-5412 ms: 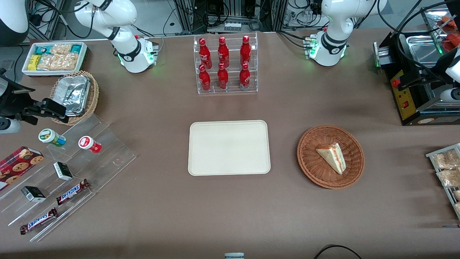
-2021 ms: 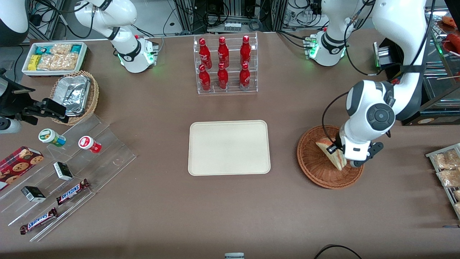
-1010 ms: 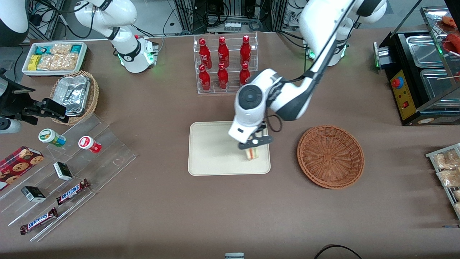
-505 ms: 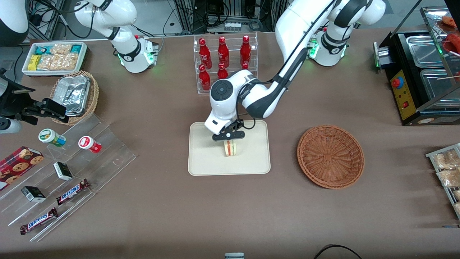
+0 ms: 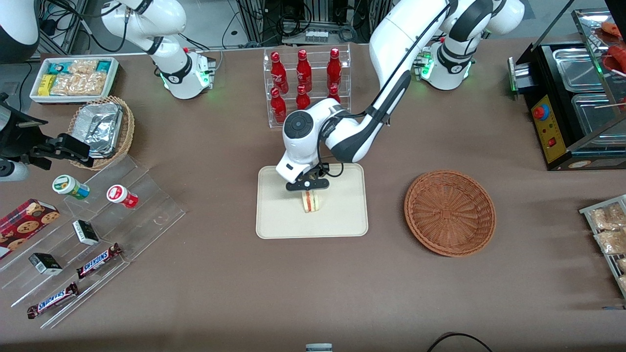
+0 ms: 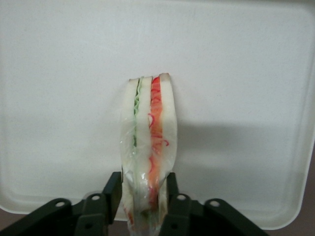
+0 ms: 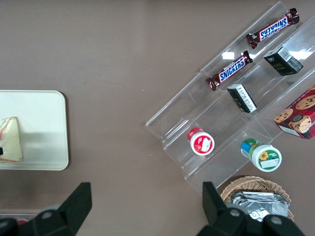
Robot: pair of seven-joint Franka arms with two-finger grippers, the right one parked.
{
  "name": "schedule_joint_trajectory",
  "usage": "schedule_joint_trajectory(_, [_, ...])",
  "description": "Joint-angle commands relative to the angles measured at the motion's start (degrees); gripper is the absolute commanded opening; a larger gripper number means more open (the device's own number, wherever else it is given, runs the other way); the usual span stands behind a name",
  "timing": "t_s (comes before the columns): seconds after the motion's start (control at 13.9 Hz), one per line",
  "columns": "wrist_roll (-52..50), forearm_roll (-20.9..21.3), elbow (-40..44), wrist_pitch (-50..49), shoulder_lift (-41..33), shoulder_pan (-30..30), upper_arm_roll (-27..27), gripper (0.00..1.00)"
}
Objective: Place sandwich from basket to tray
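Gripper (image 5: 310,188) over tray (image 5: 279,220), sandwich (image 5: 311,201) between fingers (image 6: 112,189).

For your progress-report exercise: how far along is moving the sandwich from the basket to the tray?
Done: the basket is empty. In hand: the gripper is shut on the sandwich, holding it on edge over the middle of the tray. Left: open the fingers and lift clear.

Even bright overhead light; soft shadows under arm; wrist close-up slightly soft, washed out.

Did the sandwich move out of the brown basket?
Yes. The sandwich left the basket and is now over the tray, held by the gripper.
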Motion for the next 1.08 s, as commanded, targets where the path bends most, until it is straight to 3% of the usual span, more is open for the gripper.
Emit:
schedule_joint_trajectory(0.0, [-0.5,0.7,1.4,-3.2,-2.4,0.5,0.7,0.99])
schedule_joint_trajectory(0.58, [0.9,-1.9,0.6,-27.3,-21.6,14.8,0.6,0.99])
schedule_joint_trajectory(1.01, [23.1,-4.1,0.5,-37.7,-27.9,32.1,0.6,1.0])
